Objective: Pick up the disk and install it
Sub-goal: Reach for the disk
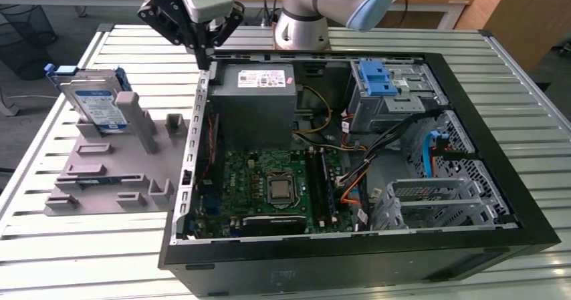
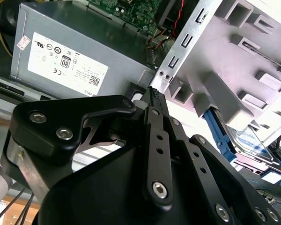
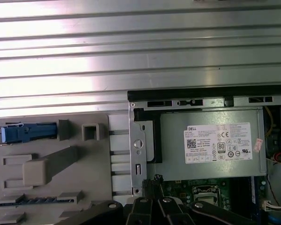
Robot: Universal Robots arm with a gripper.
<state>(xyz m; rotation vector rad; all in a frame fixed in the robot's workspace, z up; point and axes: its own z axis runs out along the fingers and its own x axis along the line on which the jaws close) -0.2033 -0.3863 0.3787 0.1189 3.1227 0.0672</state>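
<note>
Exterior view's left holds the disk (image 1: 96, 103), well apart from the pincer (image 1: 205, 61).

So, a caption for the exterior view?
Gripper hovers at the edge of the open computer case; the disk stands in a grey holder.

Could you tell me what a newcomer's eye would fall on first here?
The open black computer case lying on the slatted table dominates the exterior view, its green motherboard exposed. The black tool hangs above the case's corner by the grey power supply, while the disk stands in a grey fixture at the exterior view's left.
</note>
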